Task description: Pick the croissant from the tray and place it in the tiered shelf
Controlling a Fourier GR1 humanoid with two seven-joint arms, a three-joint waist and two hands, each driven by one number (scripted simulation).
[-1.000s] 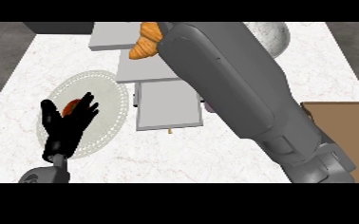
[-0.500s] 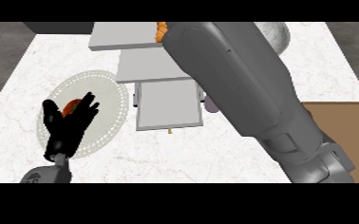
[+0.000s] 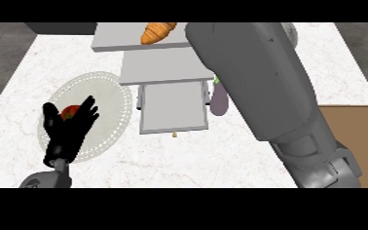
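Note:
The orange-brown croissant (image 3: pixel 158 31) lies on the top level of the grey tiered shelf (image 3: pixel 167 69), at the back of the counter. My right forearm (image 3: pixel 266 92) runs from the lower right up to just right of the croissant. It covers its own hand, so no fingers show at the croissant. The round white tray (image 3: pixel 104 90) sits at the left with a red item (image 3: pixel 70 112) on it. My left hand (image 3: pixel 66 129) rests open above the tray's near part, fingers up, partly covering the red item.
A purple eggplant (image 3: pixel 219 101) lies against the shelf's right side, almost fully in view beside my right forearm. A wooden board (image 3: pixel 346 124) sits at the right edge. A grey round object (image 3: pixel 291 33) peeks out behind the forearm at the back.
The croissant, half hidden by my right forearm a moment ago, now shows whole on the shelf's top level. The forearm has shifted right of it. My left hand has stayed put.

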